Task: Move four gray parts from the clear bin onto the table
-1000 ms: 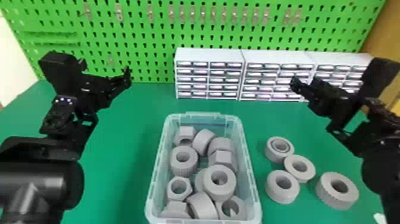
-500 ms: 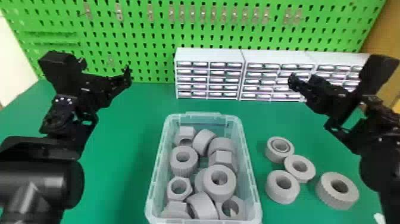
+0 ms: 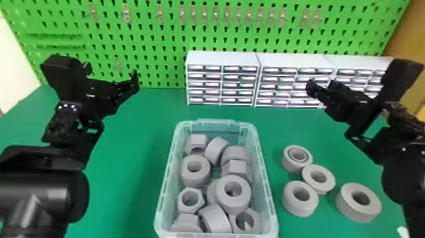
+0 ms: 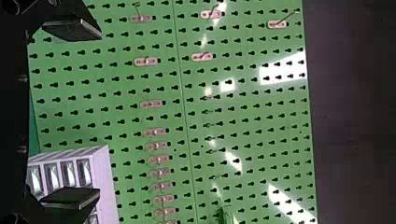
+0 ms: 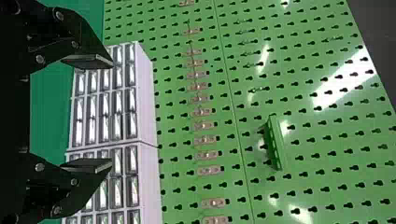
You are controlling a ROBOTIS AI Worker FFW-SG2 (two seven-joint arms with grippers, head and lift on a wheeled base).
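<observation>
Four gray parts [image 3: 300, 207] lie on the table [image 3: 136, 133], below the right fingertips in the head view. At least eleven more sit in the clear bin [image 3: 169, 161], lower than both grippers' fingers and between them crosswise. The parts are thick rings with round holes, some ribbed around the side, and six-sided nuts. The left gripper [image 3: 111, 75] and right gripper [image 3: 323, 85] are raised, fingers spread, pointing toward the green pegboard [image 3: 158, 47].
</observation>
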